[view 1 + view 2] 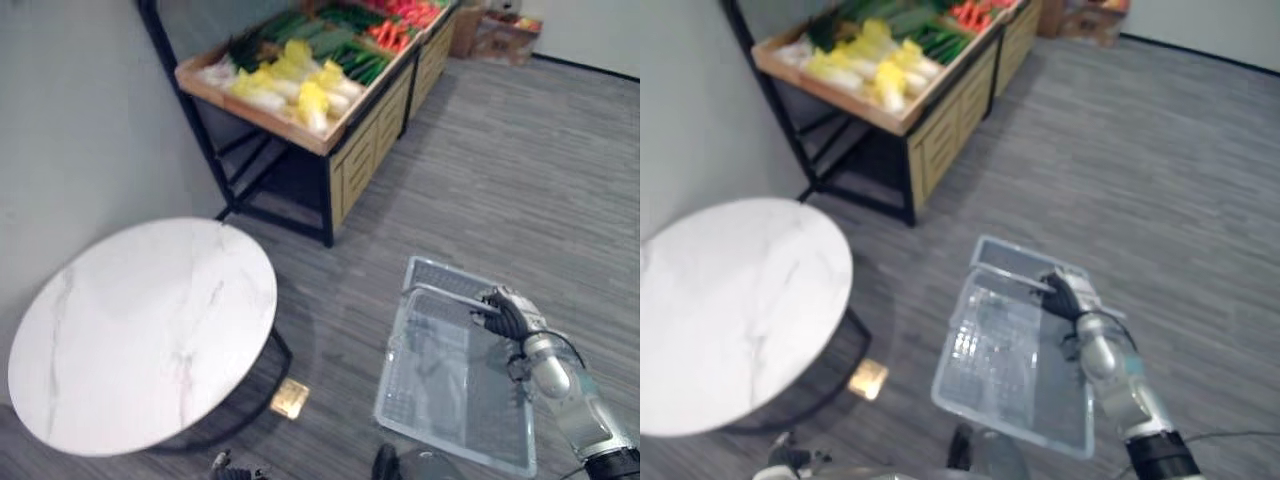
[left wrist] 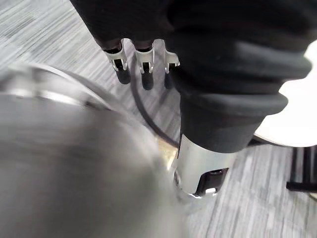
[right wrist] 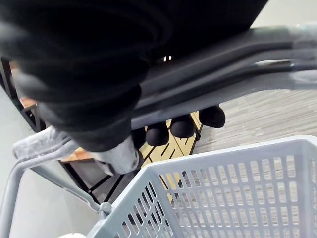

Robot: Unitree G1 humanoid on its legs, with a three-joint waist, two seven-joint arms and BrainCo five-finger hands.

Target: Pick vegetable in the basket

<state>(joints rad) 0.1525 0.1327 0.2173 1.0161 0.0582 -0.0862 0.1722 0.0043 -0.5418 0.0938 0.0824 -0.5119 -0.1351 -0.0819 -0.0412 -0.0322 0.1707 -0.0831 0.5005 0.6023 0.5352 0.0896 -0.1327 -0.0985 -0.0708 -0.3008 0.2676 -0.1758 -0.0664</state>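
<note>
the vegetables (image 1: 300, 85) are lying in three colour groups, yellow-white, green and red-orange, each too many to count, on one wooden stand (image 1: 365, 140) whose long axis is running from near left to far right. they are sitting far and left of the right hand (image 1: 508, 312), well apart from it, and that hand is clenching the handles (image 3: 223, 54) of the one empty grey basket (image 1: 440, 385) at near right. one round white counter (image 1: 140, 330) is standing at near left, and the left hand (image 2: 144, 64) is probably the freer one for picking, as it is loose and not clenched.
</note>
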